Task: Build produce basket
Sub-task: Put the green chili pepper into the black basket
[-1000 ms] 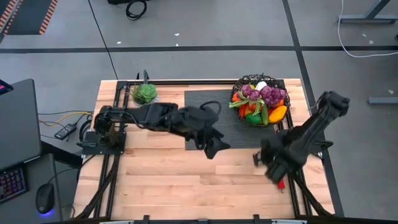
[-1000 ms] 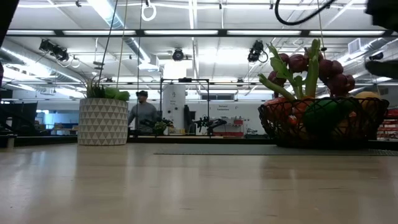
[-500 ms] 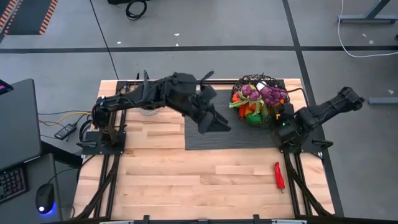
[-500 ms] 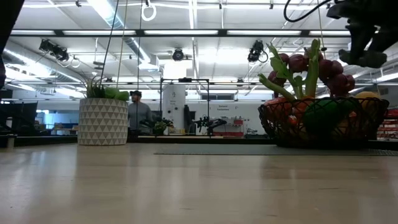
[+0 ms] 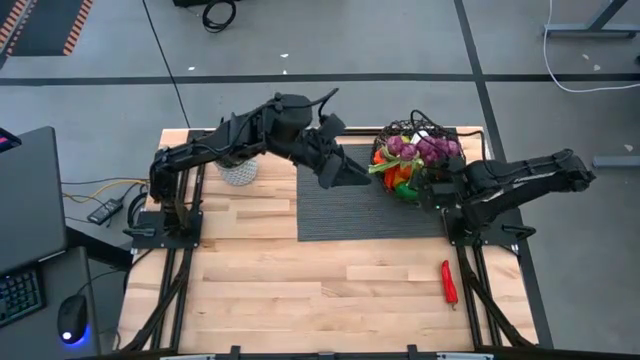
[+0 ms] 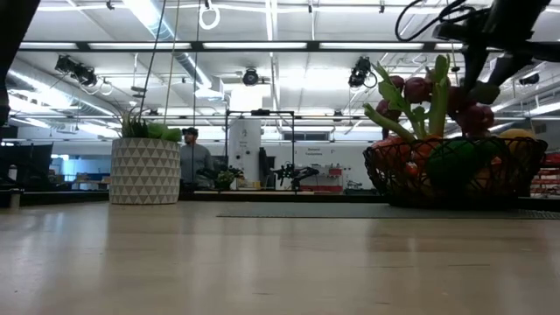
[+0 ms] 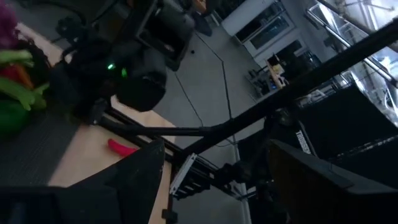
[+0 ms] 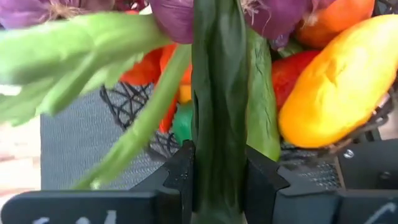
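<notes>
One basket (image 5: 415, 135), one potted plant (image 6: 144, 162), one red chilli (image 5: 449, 281), two arms

Grey floor (image 5: 350, 40), ceiling strip lights (image 6: 262, 45)

The only text that can be read is the brand label "TROSSEN", in white on dark equipment in the left wrist view. Pale marks show along the edge of the right pincer's (image 8: 219, 177) body in the right wrist view, but they are cut off and cannot be made out.
</notes>
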You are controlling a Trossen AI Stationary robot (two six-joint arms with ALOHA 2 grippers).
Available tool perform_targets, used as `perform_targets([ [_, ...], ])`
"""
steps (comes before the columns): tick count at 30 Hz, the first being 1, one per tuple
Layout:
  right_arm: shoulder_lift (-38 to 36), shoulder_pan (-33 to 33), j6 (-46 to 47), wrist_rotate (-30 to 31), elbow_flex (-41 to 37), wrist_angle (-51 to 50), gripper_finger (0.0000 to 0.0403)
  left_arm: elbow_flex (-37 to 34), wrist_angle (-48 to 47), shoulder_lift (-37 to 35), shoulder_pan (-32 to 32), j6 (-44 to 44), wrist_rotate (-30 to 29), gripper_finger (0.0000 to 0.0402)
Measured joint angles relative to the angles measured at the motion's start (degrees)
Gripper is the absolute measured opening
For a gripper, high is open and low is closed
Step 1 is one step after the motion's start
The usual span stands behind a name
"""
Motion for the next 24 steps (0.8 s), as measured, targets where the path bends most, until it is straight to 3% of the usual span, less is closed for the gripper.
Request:
perform_targets([
  [16,4.51,-18.10,-12.56,-0.08,0.00,8.04,0.0105,0.02,-3.58,-4.58,5.84,9.76,0.72,0.0290],
  [24,8.62,-24.11,-19.54,-1.69,0.00,11.84,0.0105,0.00,-4.39,-4.85,7.02,12.77,0.72,0.0290],
])
